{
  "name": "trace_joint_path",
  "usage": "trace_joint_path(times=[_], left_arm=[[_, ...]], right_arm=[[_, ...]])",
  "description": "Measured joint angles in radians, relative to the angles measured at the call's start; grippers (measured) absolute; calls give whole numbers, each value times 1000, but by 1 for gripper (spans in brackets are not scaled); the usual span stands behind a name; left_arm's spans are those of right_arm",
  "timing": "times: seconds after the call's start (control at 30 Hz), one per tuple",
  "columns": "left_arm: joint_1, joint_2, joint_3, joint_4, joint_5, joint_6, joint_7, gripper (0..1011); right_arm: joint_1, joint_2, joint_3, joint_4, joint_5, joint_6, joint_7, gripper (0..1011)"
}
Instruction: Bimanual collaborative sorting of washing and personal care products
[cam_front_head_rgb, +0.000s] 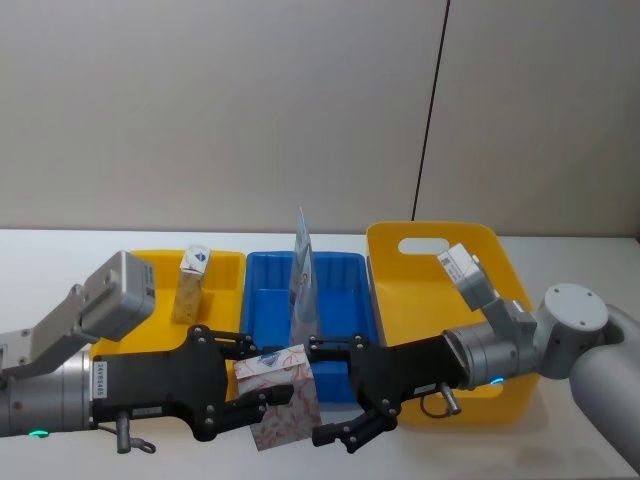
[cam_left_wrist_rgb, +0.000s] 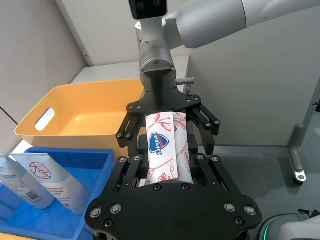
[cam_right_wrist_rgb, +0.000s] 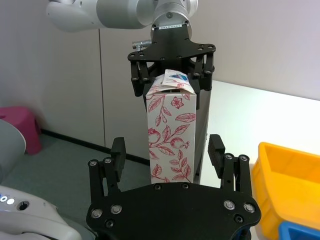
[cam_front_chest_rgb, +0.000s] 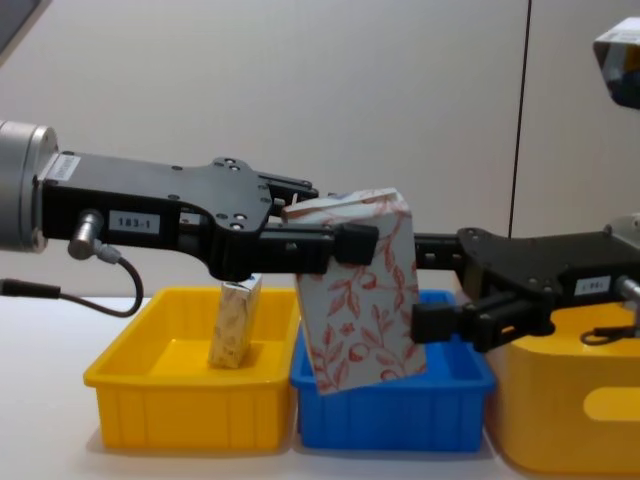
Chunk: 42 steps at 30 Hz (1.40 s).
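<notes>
Left gripper (cam_front_head_rgb: 260, 384) is clamped on the top end of a carton (cam_front_head_rgb: 285, 400), holding it tilted in the air at the near side of the blue bin (cam_front_head_rgb: 345, 300). Right gripper (cam_front_head_rgb: 335, 392) faces it with fingers spread wide either side of the carton's lower end, gaps visible, not gripping. Pouch (cam_front_head_rgb: 303, 275) stands upright in the blue bin; second carton (cam_front_head_rgb: 192, 285) stands in the small yellow bin (cam_front_head_rgb: 228, 270) left of it.

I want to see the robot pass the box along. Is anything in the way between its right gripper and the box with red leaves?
Nothing visible is in the way. The right gripper is open, with a finger on each side of the carton, and the left gripper holds the carton up in the air.
</notes>
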Motion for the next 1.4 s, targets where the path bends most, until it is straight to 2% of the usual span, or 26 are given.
trace_joint_path(times=[0.43,0.57,0.77,0.8,0.9,0.93,1.17,1.27,1.37,1.4], left_arm=[[0,0,0,0,0,0,0,380],[0,0,0,0,0,0,0,380],[0,0,0,0,0,0,0,380],[0,0,0,0,0,0,0,380],[0,0,0,0,0,0,0,380],[0,0,0,0,0,0,0,380],[0,0,0,0,0,0,0,380],[0,0,0,0,-1,0,-1,380],[0,0,0,0,-1,0,-1,446],[0,0,0,0,-1,0,0,505]], right_arm=[[-1,-19,-18,-1,0,-3,-13,1000],[-1,-26,-23,-1,0,-10,-20,925],[-1,-33,-29,-1,0,-18,-32,732],[-1,-33,-30,-1,0,-18,-33,732],[-1,-33,-33,-3,0,-19,-38,638],[-2,-33,-34,-4,0,-19,-40,571],[-7,-27,-40,-21,1,-19,-49,383],[-10,-22,-41,-30,3,-18,-52,361],[-15,-17,-43,-42,4,-16,-53,360],[-16,-15,-44,-45,5,-16,-53,360]])
